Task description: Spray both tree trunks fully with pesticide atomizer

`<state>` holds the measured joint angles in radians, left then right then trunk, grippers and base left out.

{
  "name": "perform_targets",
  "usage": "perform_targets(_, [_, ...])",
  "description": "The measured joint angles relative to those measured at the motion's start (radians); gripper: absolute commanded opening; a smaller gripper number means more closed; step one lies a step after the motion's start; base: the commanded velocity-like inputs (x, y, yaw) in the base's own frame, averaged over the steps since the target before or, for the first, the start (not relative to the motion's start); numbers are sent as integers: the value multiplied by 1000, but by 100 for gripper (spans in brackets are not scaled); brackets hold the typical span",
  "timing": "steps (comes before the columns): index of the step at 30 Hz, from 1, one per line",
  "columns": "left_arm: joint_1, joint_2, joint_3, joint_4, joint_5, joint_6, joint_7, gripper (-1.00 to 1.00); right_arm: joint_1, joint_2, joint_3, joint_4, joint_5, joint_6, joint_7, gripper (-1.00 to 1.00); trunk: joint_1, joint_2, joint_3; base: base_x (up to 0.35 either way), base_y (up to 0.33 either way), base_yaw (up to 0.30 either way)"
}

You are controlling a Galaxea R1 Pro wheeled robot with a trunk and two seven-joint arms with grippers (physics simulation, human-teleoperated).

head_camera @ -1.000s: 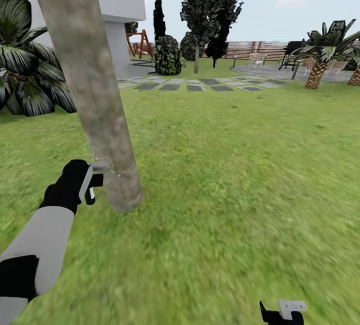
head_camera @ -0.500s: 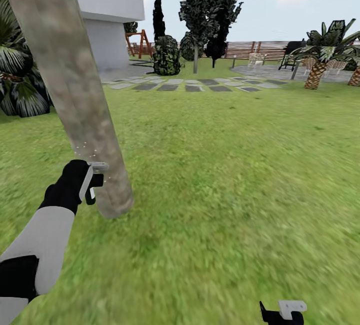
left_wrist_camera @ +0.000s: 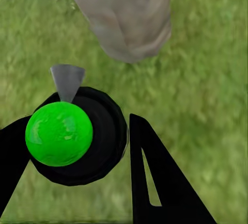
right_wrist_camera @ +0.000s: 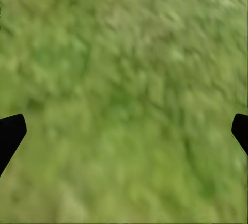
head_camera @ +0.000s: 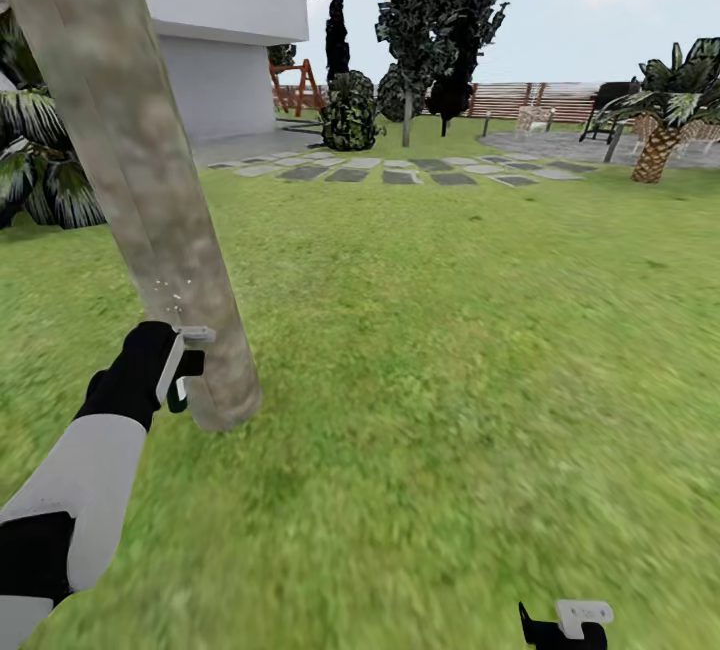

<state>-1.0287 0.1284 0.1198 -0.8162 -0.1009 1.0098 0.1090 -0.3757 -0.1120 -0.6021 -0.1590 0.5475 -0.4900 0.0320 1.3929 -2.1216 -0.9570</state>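
Left wrist view: left gripper (left_wrist_camera: 77, 146) jaws pinch the pesticide atomizer (left_wrist_camera: 77, 136), tree trunk (left_wrist_camera: 129, 17) just ahead; right gripper (right_wrist_camera: 124, 131) jaws spread over open grass (right_wrist_camera: 124, 79).

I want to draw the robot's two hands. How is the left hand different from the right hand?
The left gripper is shut on the pesticide atomizer, while the right gripper is open and holds nothing. The left gripper is held up beside the tree trunk, while the right gripper hangs low over bare grass. White specks dot the bark above the left gripper; none show near the right gripper. Both have black fingers.
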Motion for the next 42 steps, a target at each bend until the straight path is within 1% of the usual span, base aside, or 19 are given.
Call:
perform_targets(3, [1,2,-1,5,1,0,0,-100,0,0,0,0,0,0,1,100,0,0,0,179,-241,277])
perform_targets(5, [20,0,-1,6,1,-1,0,-100,0,0,0,0,0,0,1,100,0,0,0,182,-239,212])
perform_targets(10, [47,-1,-2,7,3,-3,1,-100,0,0,0,0,0,0,1,100,0,0,0,109,-253,35])
perform_targets(14, [54,-2,-2,6,1,-3,0,-100,0,0,0,0,0,0,1,100,0,0,0,7,-273,1])
perform_targets(17, [57,3,1,7,-2,-3,0,-100,0,0,0,0,0,0,1,100,0,0,0,11,-274,121])
perform_targets(19, [71,6,2,8,-1,-7,0,-100,0,0,0,0,0,0,1,100,0,0,0,118,-265,255])
perform_targets(23, [79,8,3,8,-1,-8,2,-100,0,0,0,0,0,0,1,100,0,0,0,205,-216,273])
perform_targets(25, [96,9,5,8,-2,-11,3,-100,0,0,0,0,0,0,1,100,0,0,0,255,-177,277])
perform_targets(29, [111,9,7,9,0,-16,4,-100,1,0,0,0,0,0,1,100,0,0,0,273,-170,255])
perform_targets(34, [122,3,4,9,7,-17,4,-100,1,0,0,0,0,0,1,100,0,0,0,251,-184,43])
perform_targets(38, [123,-2,2,9,10,-17,4,-100,0,0,0,0,0,0,1,100,0,0,0,100,-252,5])
perform_targets(40, [141,-2,3,9,8,-18,4,-100,1,0,0,0,0,0,1,100,0,0,0,10,-272,124])
perform_targets(42, [161,4,7,9,4,-19,5,-100,0,0,0,0,0,0,1,100,0,0,0,29,-273,223])
